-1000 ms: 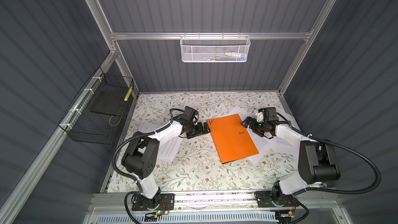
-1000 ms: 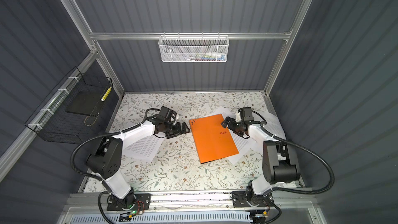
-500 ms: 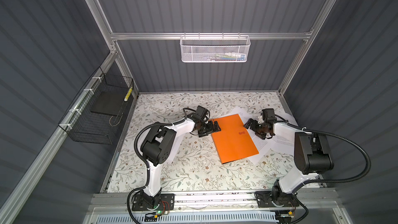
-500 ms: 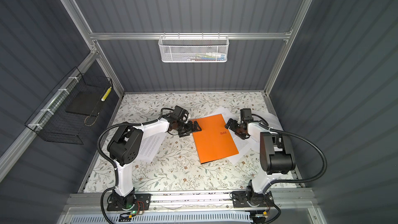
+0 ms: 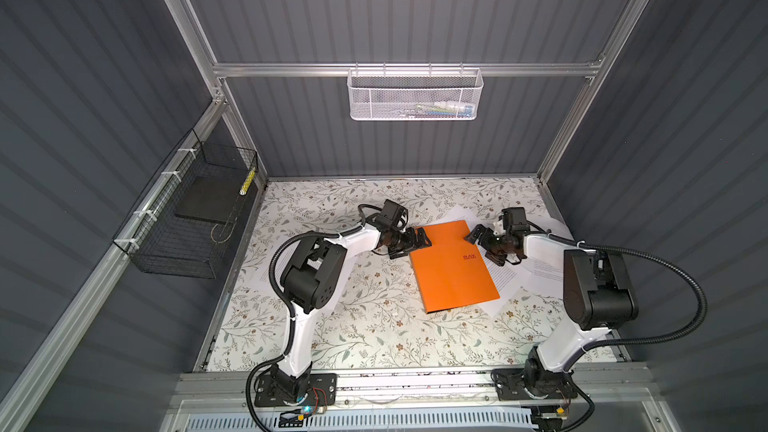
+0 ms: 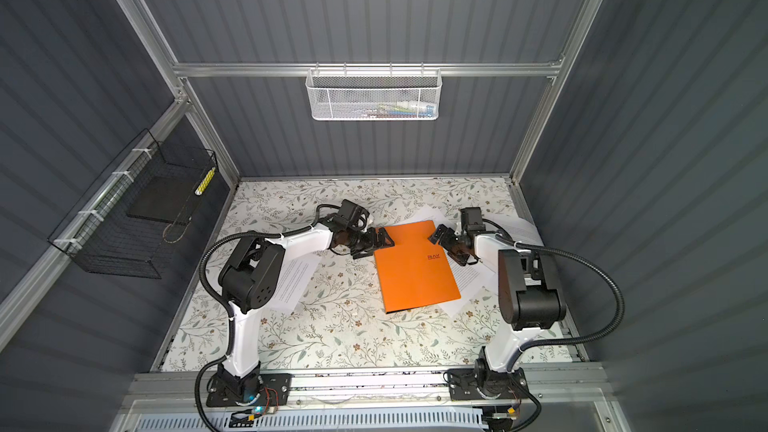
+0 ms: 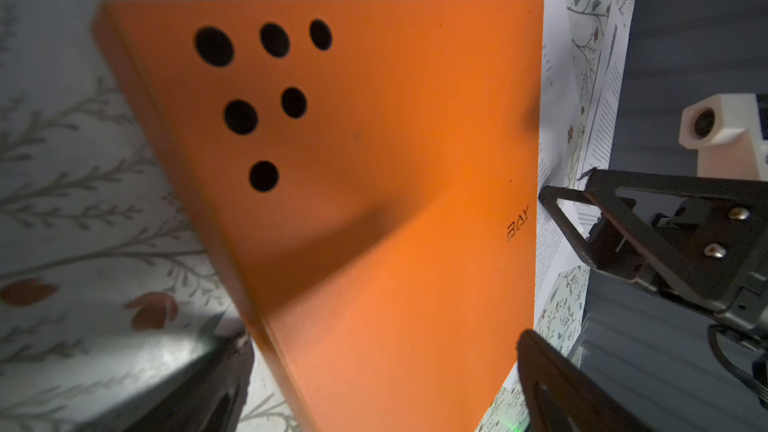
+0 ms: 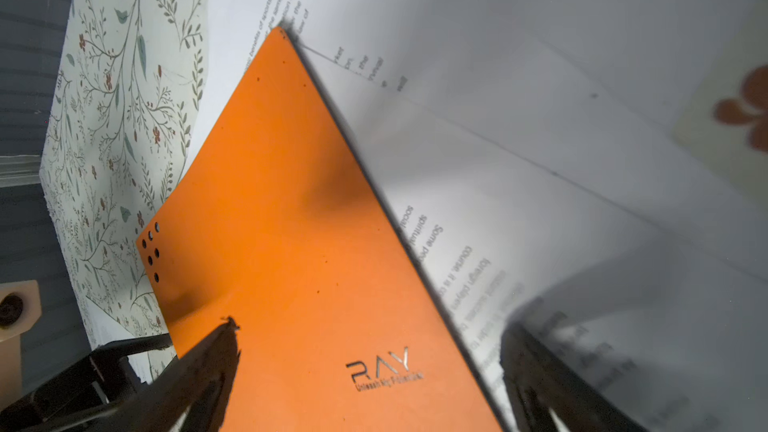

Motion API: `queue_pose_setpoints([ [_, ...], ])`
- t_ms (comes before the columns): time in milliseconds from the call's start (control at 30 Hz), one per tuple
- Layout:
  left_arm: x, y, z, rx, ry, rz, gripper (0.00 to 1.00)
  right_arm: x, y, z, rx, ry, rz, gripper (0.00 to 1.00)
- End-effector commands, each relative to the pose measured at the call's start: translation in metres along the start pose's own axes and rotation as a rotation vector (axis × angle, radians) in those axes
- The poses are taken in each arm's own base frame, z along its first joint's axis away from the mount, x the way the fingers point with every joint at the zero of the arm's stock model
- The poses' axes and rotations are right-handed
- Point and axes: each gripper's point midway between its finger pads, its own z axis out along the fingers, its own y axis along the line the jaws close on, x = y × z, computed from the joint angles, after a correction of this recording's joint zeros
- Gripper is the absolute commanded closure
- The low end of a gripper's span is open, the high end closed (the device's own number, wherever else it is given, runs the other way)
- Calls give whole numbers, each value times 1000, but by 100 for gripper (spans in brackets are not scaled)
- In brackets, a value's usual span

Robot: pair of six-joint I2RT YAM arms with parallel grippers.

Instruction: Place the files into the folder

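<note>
The orange folder (image 5: 453,268) (image 6: 415,270) lies shut and flat on the floral table. White printed files (image 5: 505,282) (image 6: 471,280) stick out from under its right side, and another sheet (image 6: 293,284) lies under the left arm. My left gripper (image 5: 415,245) (image 6: 376,245) is open at the folder's far left corner; in the left wrist view its jaws (image 7: 382,367) straddle the folder (image 7: 374,160) near the black dots. My right gripper (image 5: 482,248) (image 6: 448,247) is open at the far right edge. In the right wrist view (image 8: 374,367) one finger hangs over the cover (image 8: 291,222), the other over the files (image 8: 519,139).
A white mesh basket (image 5: 415,95) hangs on the back wall. A black wire basket (image 5: 166,243) on the left wall holds a dark grey slab (image 5: 205,203). The floral table (image 5: 374,326) stretches toward the front rail.
The left gripper has closed in on the folder's far end, moving right, while the right one has hardly moved sideways. Both stay open. The folder's far end has shifted slightly to the right.
</note>
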Motion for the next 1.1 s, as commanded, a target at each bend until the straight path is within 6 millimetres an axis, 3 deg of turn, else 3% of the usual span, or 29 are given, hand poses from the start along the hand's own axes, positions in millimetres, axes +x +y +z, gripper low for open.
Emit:
queue_pose_setpoints([
  [0,11,12,14,-25,50,-29,0,30,-10,16,45,104,47,1],
  [167,13,13,18,-27,56,-31,0,34,-2,20,10,125,53,1],
  [267,13,17,21,-36,58,-35,0,31,13,14,-60,123,42,1],
  [433,17,33,28,-83,65,-47,0,26,45,-11,-184,114,-1,1],
  [700,22,50,35,-132,69,-72,0,25,75,-47,-341,106,-26,2],
  [933,22,57,38,-143,75,-81,0,32,104,-76,-549,75,-138,14],
  [1067,18,60,36,-145,69,-94,0,40,112,-87,-664,32,-193,31],
])
